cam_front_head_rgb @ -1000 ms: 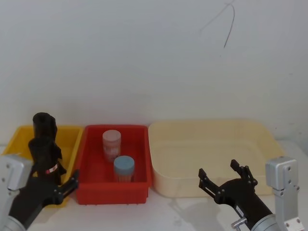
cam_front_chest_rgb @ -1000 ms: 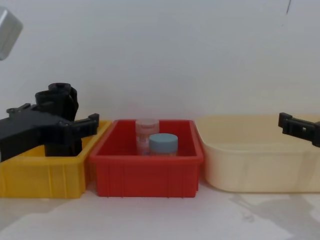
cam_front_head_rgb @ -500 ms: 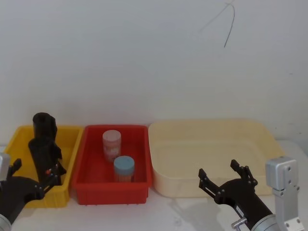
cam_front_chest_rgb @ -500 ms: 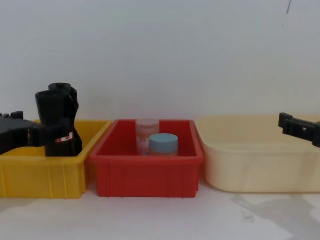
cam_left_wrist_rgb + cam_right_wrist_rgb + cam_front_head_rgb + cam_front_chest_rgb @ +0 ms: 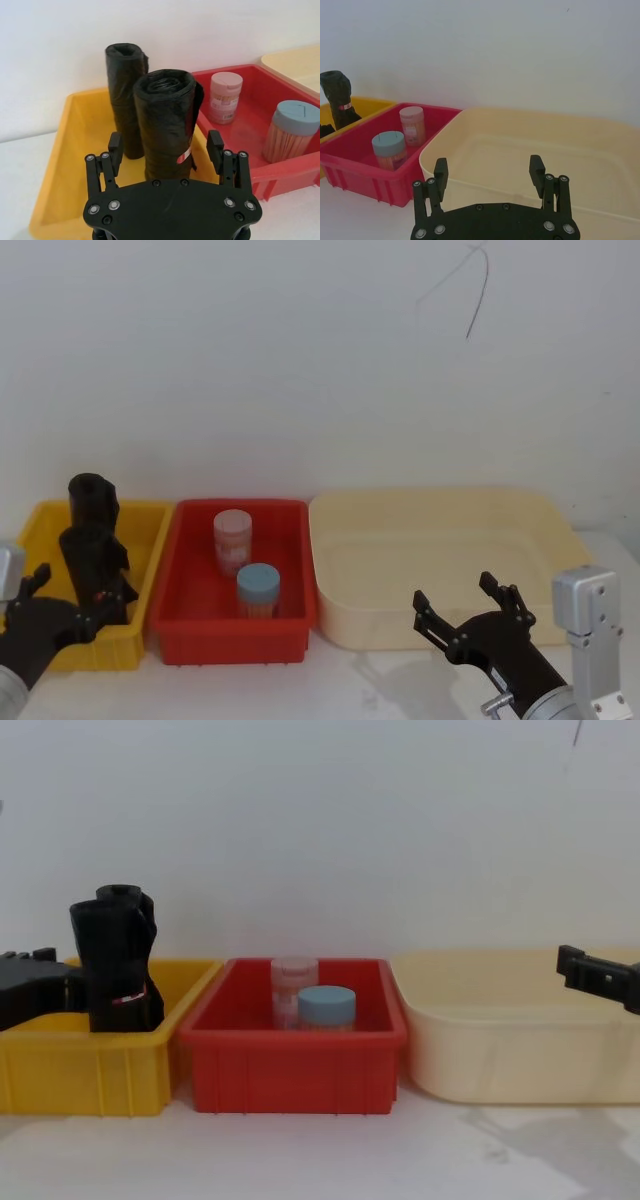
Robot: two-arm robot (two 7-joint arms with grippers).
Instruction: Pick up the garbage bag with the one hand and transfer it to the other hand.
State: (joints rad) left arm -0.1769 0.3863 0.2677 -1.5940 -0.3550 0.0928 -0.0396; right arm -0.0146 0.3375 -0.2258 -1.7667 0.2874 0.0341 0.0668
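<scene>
Left gripper (image 5: 165,142): down low on the robot's left, at the near edge of the yellow bin (image 5: 75,115), spread wide and gripping nothing
Left fingers (image 5: 115,145): in the wrist view one stands on each side of the bag's lower half, and neither is seen pressing the plastic
Garbage bag (image 5: 167,115): upright in the yellow bin, dead ahead of that wide mouth and centred between the two fingers
Label (image 5: 184,156): small, red and white, low on the bag's side
Depth check: in the chest view the gripper's tip meets the bag's left edge, but I cannot tell whether the bag is already between the fingers or just beyond them
Second black roll (image 5: 125,95): also upright in the yellow bin, just behind the bag on the wall side, farther from the gripper
Red bin (image 5: 240,640): right beside the yellow bin, holding a pink-capped jar (image 5: 232,538) at the back and a blue-capped jar (image 5: 258,590) in front of it
Cream tray (image 5: 440,540): next along, on the robot's right of the red bin
Right gripper (image 5: 455,592): low on the robot's right, hanging in front of the cream tray, fingers wide apart, nothing in them, well apart from the bag
</scene>
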